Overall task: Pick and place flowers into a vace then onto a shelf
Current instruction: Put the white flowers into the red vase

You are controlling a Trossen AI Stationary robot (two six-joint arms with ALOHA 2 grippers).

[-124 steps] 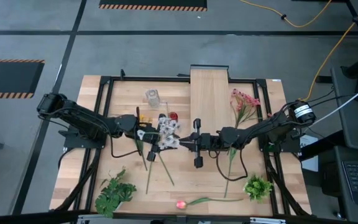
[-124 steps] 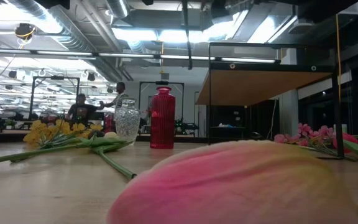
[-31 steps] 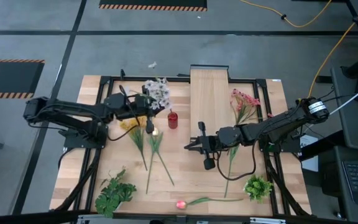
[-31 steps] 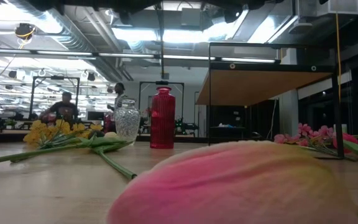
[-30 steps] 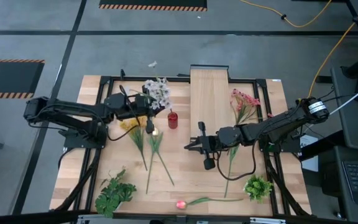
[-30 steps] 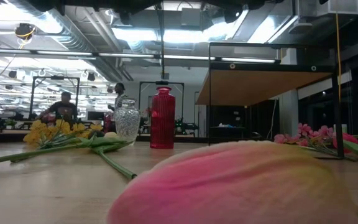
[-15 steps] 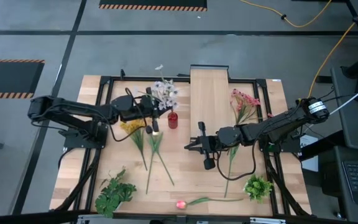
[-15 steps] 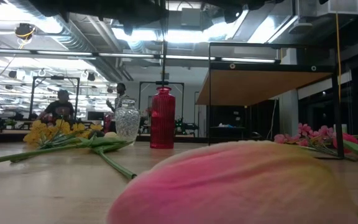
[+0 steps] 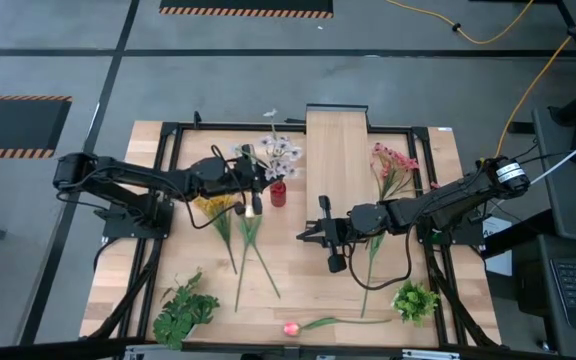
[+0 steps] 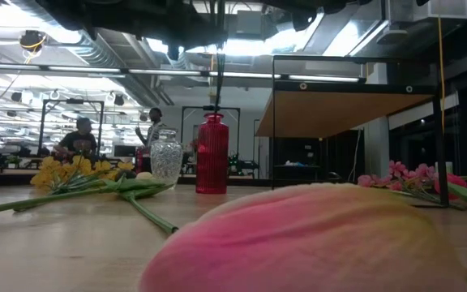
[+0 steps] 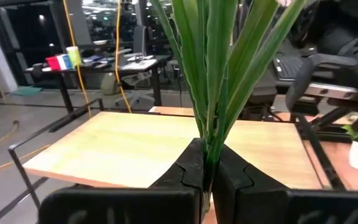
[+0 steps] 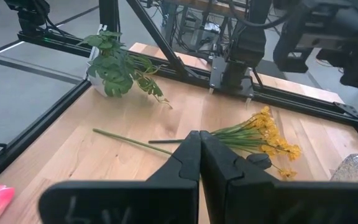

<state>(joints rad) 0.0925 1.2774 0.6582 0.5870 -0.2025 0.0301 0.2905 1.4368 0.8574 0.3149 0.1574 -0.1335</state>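
Flowers [image 9: 280, 150] ride high over the far side of the tabletop [image 9: 298, 285], a white sprig pinched by its green stems in your left gripper [image 11: 207, 171], whose fingers are clamped tight around the stalks. Treat the bunch as light and top-heavy: from the look of it, thin stems will likely flex and swing, so your hold low on the stalks, well below the blossoms, looks like the right place to keep it. Just beside the sprig stands a small red vace [image 9: 278, 192]; a clear glass one [image 10: 166, 159] sits close by it in the low view, probably fragile and easy to tip, so you should bring the stem ends down straight through the red vace's mouth. Yellow daisies [image 9: 208, 203] and loose stems [image 9: 251, 255] lie flat beneath your left arm. Next comes the shelf [image 9: 336, 150], a raised light-wood plank at the far edge. Your right gripper [image 9: 305, 234] waits mid-tabletop, fingers pressed together on nothing. Pink blossom sprays [image 9: 392, 165] lie beyond it, and a pink tulip [image 9: 291, 328] rests at the near edge.
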